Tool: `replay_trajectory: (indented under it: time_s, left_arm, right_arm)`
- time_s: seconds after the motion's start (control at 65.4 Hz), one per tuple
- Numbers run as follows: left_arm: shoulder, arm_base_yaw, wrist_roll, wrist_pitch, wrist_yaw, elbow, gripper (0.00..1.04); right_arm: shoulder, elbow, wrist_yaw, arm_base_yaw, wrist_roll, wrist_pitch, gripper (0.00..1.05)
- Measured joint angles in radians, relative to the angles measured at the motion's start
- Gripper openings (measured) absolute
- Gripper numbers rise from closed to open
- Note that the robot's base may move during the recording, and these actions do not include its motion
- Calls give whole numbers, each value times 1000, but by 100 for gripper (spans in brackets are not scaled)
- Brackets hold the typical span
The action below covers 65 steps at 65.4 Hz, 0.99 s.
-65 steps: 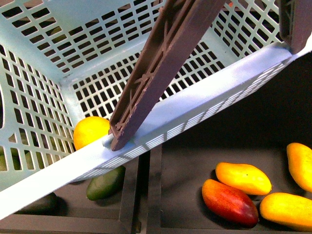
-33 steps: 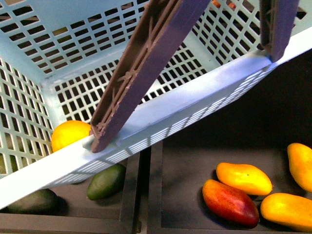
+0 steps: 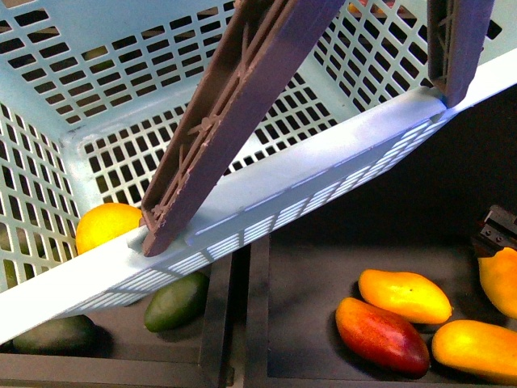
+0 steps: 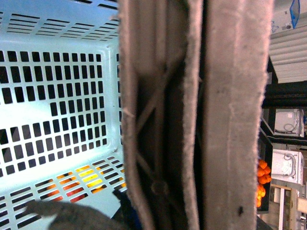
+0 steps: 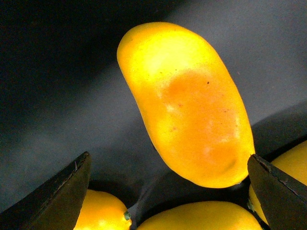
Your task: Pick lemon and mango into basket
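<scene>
Across the upper half of the front view, a tilted teal basket [image 3: 323,174] with brown handles [image 3: 234,121] slanting over it. Inside, at mid-left just above the near rim, the lemon [image 3: 105,226]. Lower left, below the rim, two dark green fruits [image 3: 176,301]. Lower right, on a dark tray [image 3: 307,267], a red-blushed mango [image 3: 380,334] between yellow ones. At the right edge, the mango [image 3: 501,279], with the right gripper [image 3: 494,233] just above it. In the right wrist view, that mango [image 5: 187,105] centred between black fingertips [image 5: 62,196], spread wide and touching nothing. Left wrist view filled by a handle [image 4: 192,115] up close; left gripper's hold impossible to tell.
</scene>
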Motion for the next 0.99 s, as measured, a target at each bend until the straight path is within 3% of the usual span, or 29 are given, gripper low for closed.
replay_trajectory:
  time_s: [0.856,0.994]
  left_arm:
    - [0,0,0,0,3,0,14]
    - [0,0,-1,0,5,0,14]
  right_arm:
    - [197,200,30,-24,51,-59,96]
    - [217,211,32,-22,55,-61,80]
